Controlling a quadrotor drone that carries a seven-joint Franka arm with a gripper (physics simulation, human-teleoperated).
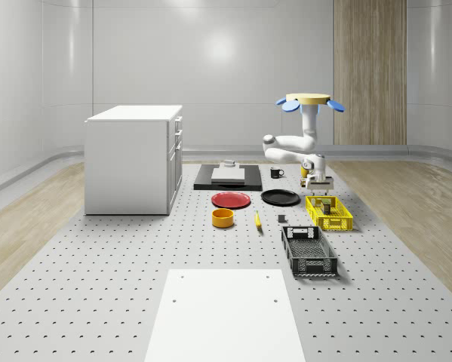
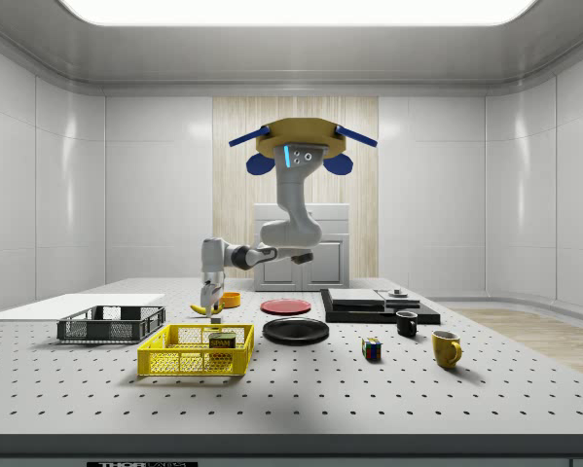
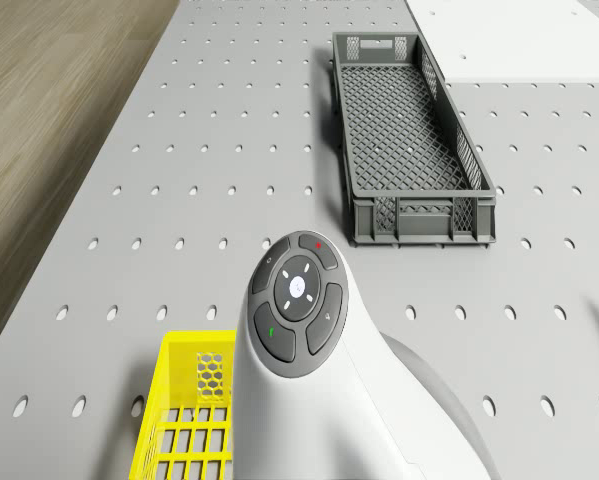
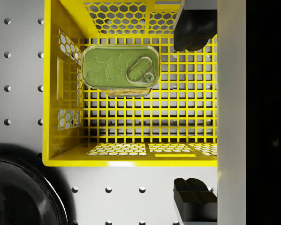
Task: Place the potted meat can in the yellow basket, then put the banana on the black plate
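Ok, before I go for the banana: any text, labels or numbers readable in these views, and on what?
"SPAM": on the side of the potted meat can in the yellow basket, side view.
A strip of lettering along the table's front edge, side view: too small to read.
The can's lid, wrist view: no lettering.

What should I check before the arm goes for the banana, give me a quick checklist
1. Potted meat can inside the yellow basket: ok, it sits on the mesh floor.
2. Gripper free of the can: ok, fingers apart, nothing between them.
3. Drone hovering above the table, by the basket: ok.
4. Banana reachable: ok, it lies alone on the table between the orange bowl and the gray basket.
5. Black plate bare: ok.
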